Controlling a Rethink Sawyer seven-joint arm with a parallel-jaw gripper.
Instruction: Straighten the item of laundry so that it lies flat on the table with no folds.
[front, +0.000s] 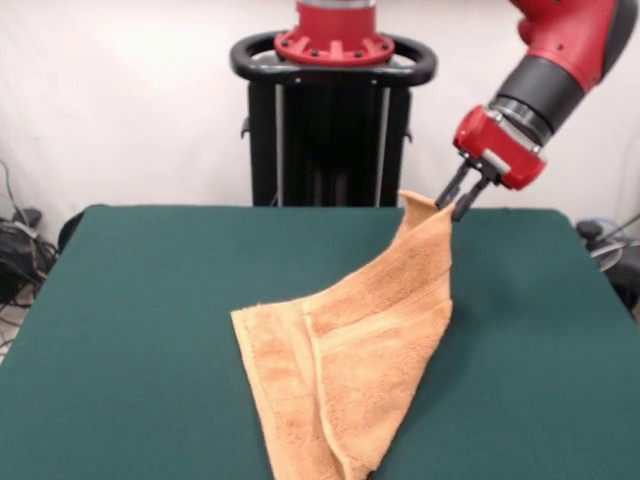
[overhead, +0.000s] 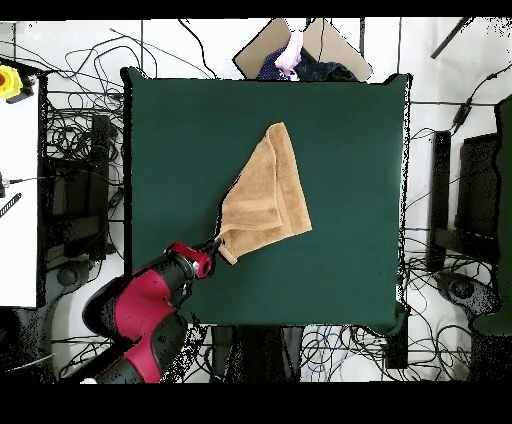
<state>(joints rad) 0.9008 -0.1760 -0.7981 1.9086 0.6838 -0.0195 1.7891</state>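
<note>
The orange-tan towel lies partly folded on the dark green table. One corner is lifted off the table toward the far right. My gripper is shut on that raised corner and holds it above the tabletop. The rest of the towel slopes down from the gripper to a doubled-over heap near the front middle. In the overhead view the towel stretches from the table's middle down to the gripper near the robot's side.
The robot's black pedestal stands behind the table's far edge. Cables and equipment lie on the floor around the table. A cardboard piece and cloth sit past the table's far edge in the overhead view.
</note>
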